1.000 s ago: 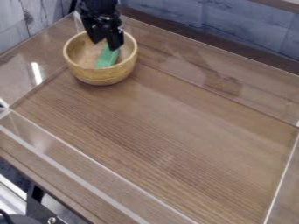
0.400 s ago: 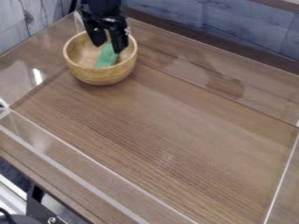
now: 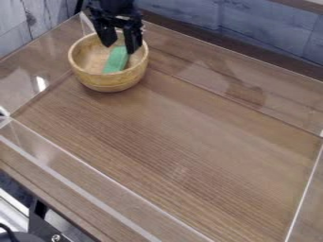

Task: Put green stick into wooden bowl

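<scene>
The green stick (image 3: pixel 115 60) lies inside the wooden bowl (image 3: pixel 89 63), tilted on a slant, its lower end towards the near part of the bowl's inside and its upper end towards the far rim. The bowl sits upright on the brown wooden surface (image 3: pixel 190 132), near the surface's far left corner as the camera sees it. The dark gripper (image 3: pixel 121 42) reaches in from beyond the bowl, over its far side, with its tip just beside the upper end of the stick. The fingers are dark and held apart, one on either side of the stick's upper end, but I cannot tell whether they touch the stick. Beyond the bowl, to its right, a blue panel (image 3: pixel 252 24) runs along the back of the surface. Well apart from the bowl, on its near left side, dark cables (image 3: pixel 38 213) lie past the surface's edge.
</scene>
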Action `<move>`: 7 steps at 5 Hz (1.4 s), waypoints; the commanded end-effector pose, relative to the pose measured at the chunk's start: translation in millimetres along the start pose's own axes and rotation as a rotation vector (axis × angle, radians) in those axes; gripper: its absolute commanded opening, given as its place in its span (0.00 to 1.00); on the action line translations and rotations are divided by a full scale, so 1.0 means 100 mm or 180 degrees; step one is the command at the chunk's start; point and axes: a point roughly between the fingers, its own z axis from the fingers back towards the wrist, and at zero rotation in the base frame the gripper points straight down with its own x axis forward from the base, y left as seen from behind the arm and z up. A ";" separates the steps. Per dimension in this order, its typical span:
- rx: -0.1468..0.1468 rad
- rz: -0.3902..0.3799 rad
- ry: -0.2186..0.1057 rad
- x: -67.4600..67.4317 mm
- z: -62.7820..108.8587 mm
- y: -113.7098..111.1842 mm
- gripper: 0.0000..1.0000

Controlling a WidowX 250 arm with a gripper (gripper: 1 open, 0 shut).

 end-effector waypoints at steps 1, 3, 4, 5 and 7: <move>0.0120 -0.0133 -0.0186 0.11 0.19 -0.01 1.00; 0.0160 -0.0143 -0.0148 0.11 0.02 -0.01 1.00; 0.0183 -0.0088 -0.0135 0.07 -0.07 -0.01 1.00; 0.0218 0.0048 -0.0141 0.15 0.00 0.04 1.00; 0.0267 0.0199 -0.0141 0.26 -0.06 0.12 1.00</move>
